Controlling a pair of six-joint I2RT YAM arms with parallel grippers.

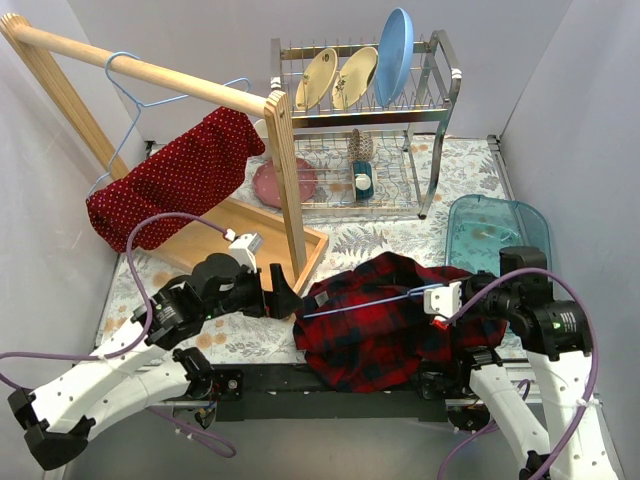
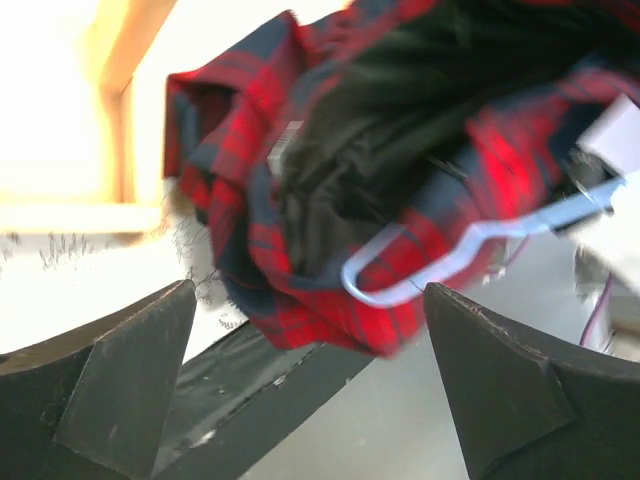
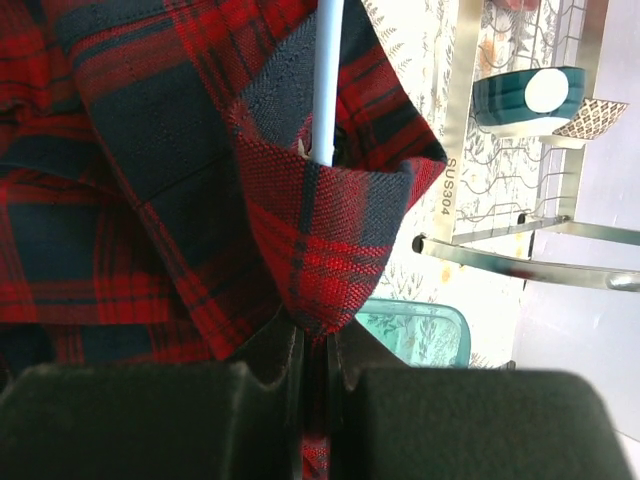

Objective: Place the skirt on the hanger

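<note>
presently shows red dotted cloth draped at blue hanger under wooden rail, long axis slanting down-left, well up and left of both grippers. puts left gripper nearer, jaws wide apart, empty; leaves right gripper pinched on plaid skirt.

Plaid skirt: red-and-dark, crumpled at 6 o'clock on the floral-covered desk.
Dish rack: metal, at 1 o'clock; two cream plates and a blue plate stand upright in its top tier.
Pink plate: beside the rack's lower tier, at 12 o'clock.
Teal tray: translucent, at 3 o'clock.
Wooden rail: slants across 10 o'clock.
</note>
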